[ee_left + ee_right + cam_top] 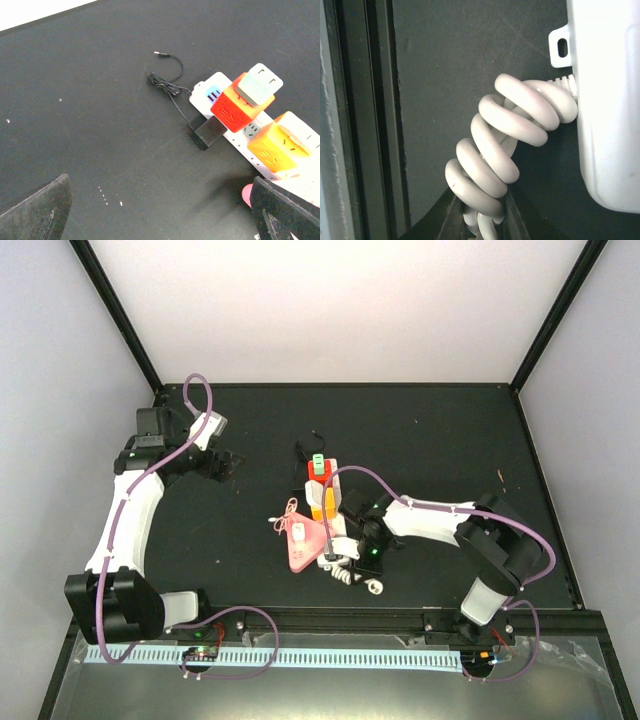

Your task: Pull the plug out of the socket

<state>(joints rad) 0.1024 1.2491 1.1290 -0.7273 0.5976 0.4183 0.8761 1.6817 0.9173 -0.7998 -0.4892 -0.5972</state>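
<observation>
Coiled white cord (505, 150) fills the right wrist view, running off the end of the socket (605, 100), one white strip. Right gripper (480, 222) looks clenched on the cord, with a dark finger on either side.

Left wrist view: left gripper (160, 180) is released, jaws wide, hanging apart from the strip. One black plug (207, 132) sits at the strip's edge, seemingly plugged in, with one thin black cable (167, 87) trailing off. Also on the strip are one red cube (232, 110), one orange cube (275, 145) and one pale green adapter (260, 82) atop the red.

Top view: the strip lies mid-table (450, 440), with one pink triangle (300, 545) touching its left side.

Step, as I judge it: strip braced, plug not yet grasped. Next, the left gripper should reach the plug, close on it and pull straight off while the right holds.
</observation>
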